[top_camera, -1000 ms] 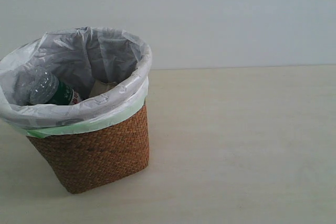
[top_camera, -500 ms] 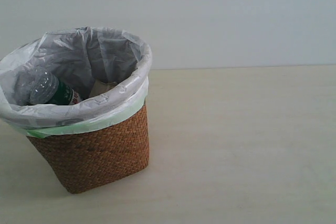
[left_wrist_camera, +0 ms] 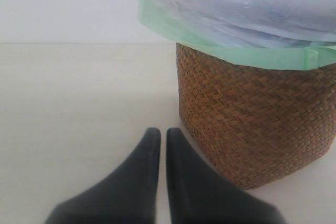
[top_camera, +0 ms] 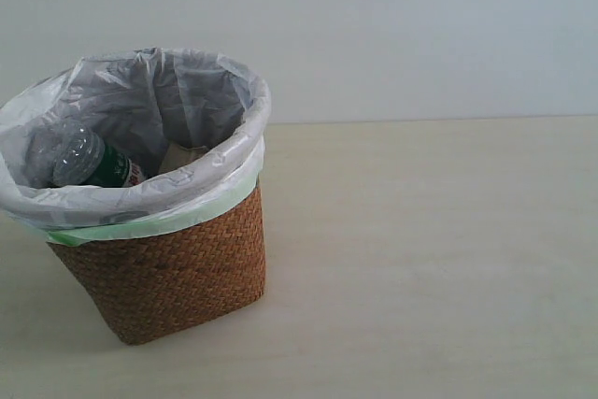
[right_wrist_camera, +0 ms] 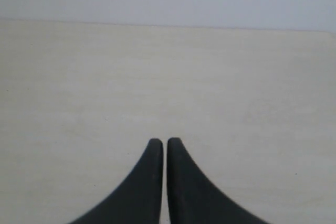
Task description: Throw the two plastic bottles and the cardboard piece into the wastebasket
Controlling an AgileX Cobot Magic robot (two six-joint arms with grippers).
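exterior view: nothing moved; we see one bottle point(top_camera: 89, 161), maybe cardboard point(top_camera: 187, 154), in wastebasket point(top_camera: 177, 268), so probably done. left gripper point(left_wrist_camera: 158, 132), right gripper point(right_wrist_camera: 160, 141) closed, empty.

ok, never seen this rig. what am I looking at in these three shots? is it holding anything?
It is a robot with two arms; each ends in a pair of jaws. The wide shot comes from a camera off the arms. It shows a pale table with a wicker basket lined with a plastic bag. Inside lie a clear bottle with a green label and a beige bit of cardboard; a second bottle is not visible. The other two shots come from cameras on the wrists: the black wedges are the jaws. The left jaws hang beside the basket, the right jaws over the table. Both pairs are shut and hold nothing.
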